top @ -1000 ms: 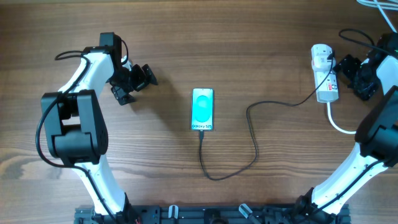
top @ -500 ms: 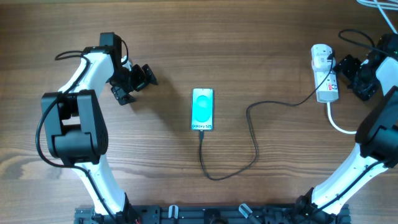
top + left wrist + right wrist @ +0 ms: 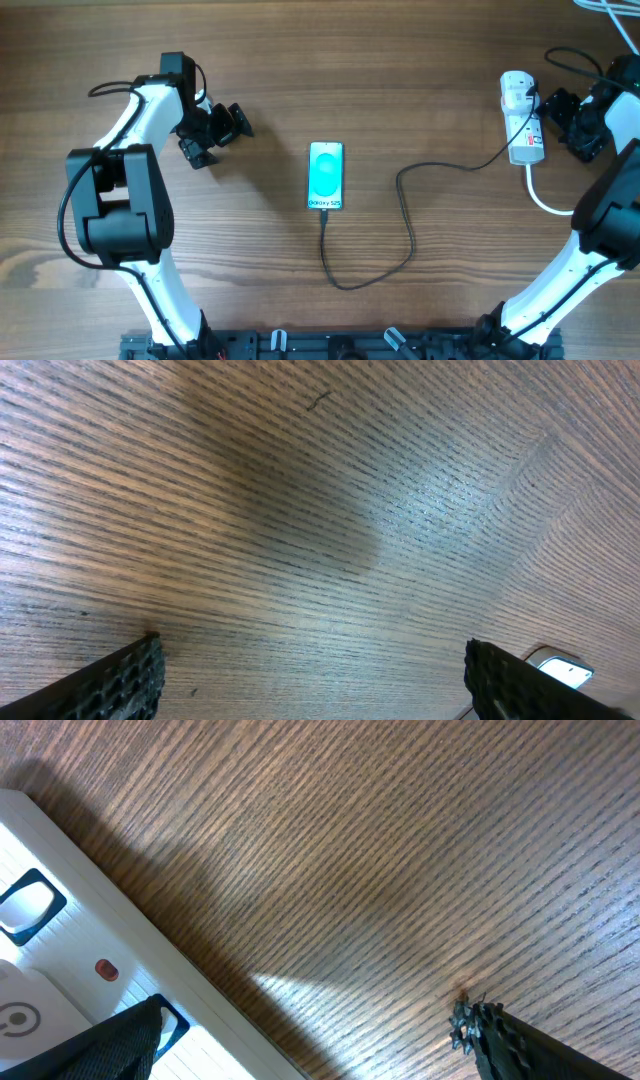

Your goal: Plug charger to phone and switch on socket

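Observation:
The phone (image 3: 326,176) lies flat mid-table, its teal screen lit; one corner (image 3: 560,666) shows in the left wrist view. The charger (image 3: 405,215), a thin black cable, runs from the phone's near end in a loop to the white socket (image 3: 522,128) at the far right. Whether its tip sits in the phone I cannot tell. My left gripper (image 3: 222,140) hovers open left of the phone over bare wood (image 3: 320,690). My right gripper (image 3: 562,124) stands open just right of the socket (image 3: 60,955), one finger (image 3: 115,1045) over its edge, holding nothing.
A thicker white cable (image 3: 545,203) leaves the socket's near end toward the right arm. The socket shows a rocker switch (image 3: 25,905) and a small red dot (image 3: 103,967). More white cables (image 3: 610,15) lie at the far right corner.

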Robot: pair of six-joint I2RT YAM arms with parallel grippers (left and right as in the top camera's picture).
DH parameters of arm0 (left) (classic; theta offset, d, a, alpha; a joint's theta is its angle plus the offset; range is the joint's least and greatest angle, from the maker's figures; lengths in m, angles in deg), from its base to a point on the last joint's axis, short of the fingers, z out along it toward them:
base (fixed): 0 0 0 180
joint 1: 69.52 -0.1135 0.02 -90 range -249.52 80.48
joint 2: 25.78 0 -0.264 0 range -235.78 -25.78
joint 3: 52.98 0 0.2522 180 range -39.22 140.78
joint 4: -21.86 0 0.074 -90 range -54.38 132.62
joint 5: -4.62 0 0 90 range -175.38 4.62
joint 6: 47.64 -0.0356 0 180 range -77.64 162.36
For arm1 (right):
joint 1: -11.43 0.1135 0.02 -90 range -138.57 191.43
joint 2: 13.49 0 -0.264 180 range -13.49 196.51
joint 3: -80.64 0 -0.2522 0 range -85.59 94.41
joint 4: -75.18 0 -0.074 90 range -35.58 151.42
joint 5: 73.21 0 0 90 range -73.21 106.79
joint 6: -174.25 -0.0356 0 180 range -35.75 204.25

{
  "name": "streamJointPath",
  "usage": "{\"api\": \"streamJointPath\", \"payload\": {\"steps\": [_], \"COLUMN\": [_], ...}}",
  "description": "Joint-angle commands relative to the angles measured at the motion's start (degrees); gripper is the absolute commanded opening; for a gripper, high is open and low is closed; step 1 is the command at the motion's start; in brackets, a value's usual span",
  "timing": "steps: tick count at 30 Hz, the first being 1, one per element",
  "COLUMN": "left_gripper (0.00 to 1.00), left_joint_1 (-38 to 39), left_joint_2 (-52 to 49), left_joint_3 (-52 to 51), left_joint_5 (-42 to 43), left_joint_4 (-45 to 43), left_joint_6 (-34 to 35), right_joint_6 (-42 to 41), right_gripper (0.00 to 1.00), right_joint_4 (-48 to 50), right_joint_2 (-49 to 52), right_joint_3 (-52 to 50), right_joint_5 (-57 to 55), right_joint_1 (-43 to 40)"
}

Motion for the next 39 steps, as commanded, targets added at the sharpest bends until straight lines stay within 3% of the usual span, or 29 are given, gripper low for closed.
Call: {"api": "streamJointPath", "payload": {"steps": [1,16,29,39], "left_gripper": [1.0,1.0,1.0,1.0], "left_joint_1": [-0.15,-0.15,-0.15,-0.15], "left_joint_2": [-1.27,-1.27,-1.27,-1.27], "left_joint_3": [-1.27,-1.27,-1.27,-1.27], "left_joint_5": [-1.18,-1.2,-1.18,-1.18], "left_joint_4": [-0.13,-0.13,-0.15,-0.13], "left_joint_6": [-0.28,-0.28,-0.28,-0.28], "right_joint_6": [0.98,1.01,0.76,-0.72], "right_gripper": [1.0,1.0,1.0,1.0], "right_joint_4": [-2.21,-3.5,-5.46,-17.57], "right_joint_2": [0.96,0.96,0.94,0.57], "right_joint_3": [-2.49,-2.51,-2.32,9.53], "right_joint_5": [3.15,2.93,-3.58,-3.08], "right_joint_1": [2.19,3.43,3.04,-0.15]}}
